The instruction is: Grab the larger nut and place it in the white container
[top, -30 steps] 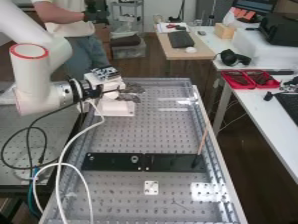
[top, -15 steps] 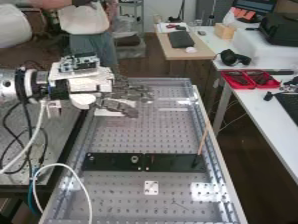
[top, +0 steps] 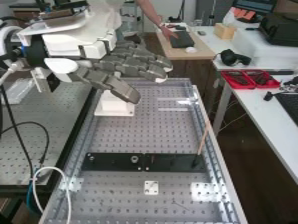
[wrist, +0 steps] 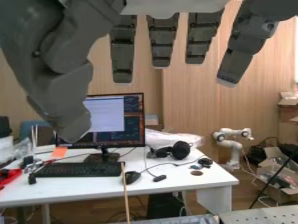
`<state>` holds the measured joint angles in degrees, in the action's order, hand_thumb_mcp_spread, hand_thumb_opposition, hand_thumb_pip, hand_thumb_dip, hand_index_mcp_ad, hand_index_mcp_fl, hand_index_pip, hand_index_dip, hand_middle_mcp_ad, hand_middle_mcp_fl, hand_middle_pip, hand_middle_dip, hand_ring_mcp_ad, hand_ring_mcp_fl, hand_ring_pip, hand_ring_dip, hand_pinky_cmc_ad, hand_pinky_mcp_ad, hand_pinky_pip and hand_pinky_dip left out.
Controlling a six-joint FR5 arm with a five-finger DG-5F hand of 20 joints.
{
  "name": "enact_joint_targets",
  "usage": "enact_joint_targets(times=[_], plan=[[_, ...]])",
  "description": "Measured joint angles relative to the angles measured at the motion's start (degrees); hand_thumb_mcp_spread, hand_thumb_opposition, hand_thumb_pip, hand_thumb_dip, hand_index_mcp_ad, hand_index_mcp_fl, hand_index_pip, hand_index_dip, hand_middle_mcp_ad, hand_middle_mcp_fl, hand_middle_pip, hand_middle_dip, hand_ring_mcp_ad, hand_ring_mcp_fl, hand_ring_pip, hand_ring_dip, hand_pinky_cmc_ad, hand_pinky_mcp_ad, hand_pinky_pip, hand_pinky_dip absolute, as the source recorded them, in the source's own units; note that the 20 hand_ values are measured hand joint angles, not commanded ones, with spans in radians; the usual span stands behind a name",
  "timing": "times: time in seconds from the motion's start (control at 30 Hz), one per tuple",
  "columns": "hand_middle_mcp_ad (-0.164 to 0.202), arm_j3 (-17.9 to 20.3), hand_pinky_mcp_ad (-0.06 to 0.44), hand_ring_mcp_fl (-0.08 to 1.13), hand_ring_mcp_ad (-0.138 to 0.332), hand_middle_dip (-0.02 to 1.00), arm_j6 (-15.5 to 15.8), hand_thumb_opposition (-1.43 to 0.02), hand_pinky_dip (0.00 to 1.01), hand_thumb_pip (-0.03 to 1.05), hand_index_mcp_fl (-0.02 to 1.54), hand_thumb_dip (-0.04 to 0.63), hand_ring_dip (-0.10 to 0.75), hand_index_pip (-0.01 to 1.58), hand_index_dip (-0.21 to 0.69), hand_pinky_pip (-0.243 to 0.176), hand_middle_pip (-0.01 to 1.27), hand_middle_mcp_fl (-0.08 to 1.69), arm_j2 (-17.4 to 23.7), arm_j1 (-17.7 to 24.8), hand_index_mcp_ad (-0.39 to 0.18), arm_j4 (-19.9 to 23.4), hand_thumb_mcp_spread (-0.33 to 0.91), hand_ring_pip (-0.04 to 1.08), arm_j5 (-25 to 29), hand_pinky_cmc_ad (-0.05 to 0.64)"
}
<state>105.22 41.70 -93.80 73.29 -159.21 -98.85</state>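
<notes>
The hand (top: 126, 66) is raised at the upper left of the high view, its dark fingers extended and apart over the far part of the bench. Below it in that view stands the white container (top: 114, 106), partly covered by the fingers and thumb; its inside is hidden. On the flat black bar (top: 174, 162) the larger nut stands, with the smaller nut (top: 91, 158) as a tiny spot farther left. In the wrist view the hand (wrist: 161, 42) has straight fingers hanging down and a large thumb beside them, with nothing between them.
A thin wooden stick (top: 203, 139) rises from the bar's right part. A small white plate (top: 151, 187) lies on the perforated bench nearer the camera. Red trays (top: 249, 80) sit on the side table. The wrist view faces a desk (wrist: 120, 188) with a monitor and keyboard.
From beside the white container the hand has lifted and come closer to the high camera, turning so its fingers spread to the right. The container and the larger nut have stayed put.
</notes>
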Motion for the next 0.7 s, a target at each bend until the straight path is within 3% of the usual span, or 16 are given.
enact_joint_targets(times=[0.2,0.4,0.7], plan=[[0.072,-3.6,0.309,0.00,0.155,0.24,-2.3,-0.81,0.66,0.68,0.02,0.185,0.164,0.48,-0.010,-0.113,0.11,0.01,1.2,2.4,-0.124,-5.1,0.13,0.08,4.1,0.368],[0.072,-4.6,0.309,0.00,0.166,0.24,-2.0,-0.81,0.66,0.68,0.02,0.157,0.164,0.40,-0.010,-0.113,0.12,0.01,1.5,4.5,-0.113,-6.9,0.10,0.08,8.4,0.368],[0.072,-4.9,0.328,0.00,0.171,0.24,-2.8,-0.81,0.62,0.70,0.04,0.159,0.164,0.37,-0.010,-0.113,0.12,0.01,0.2,4.4,-0.106,-7.2,0.10,0.08,9.5,0.365]])
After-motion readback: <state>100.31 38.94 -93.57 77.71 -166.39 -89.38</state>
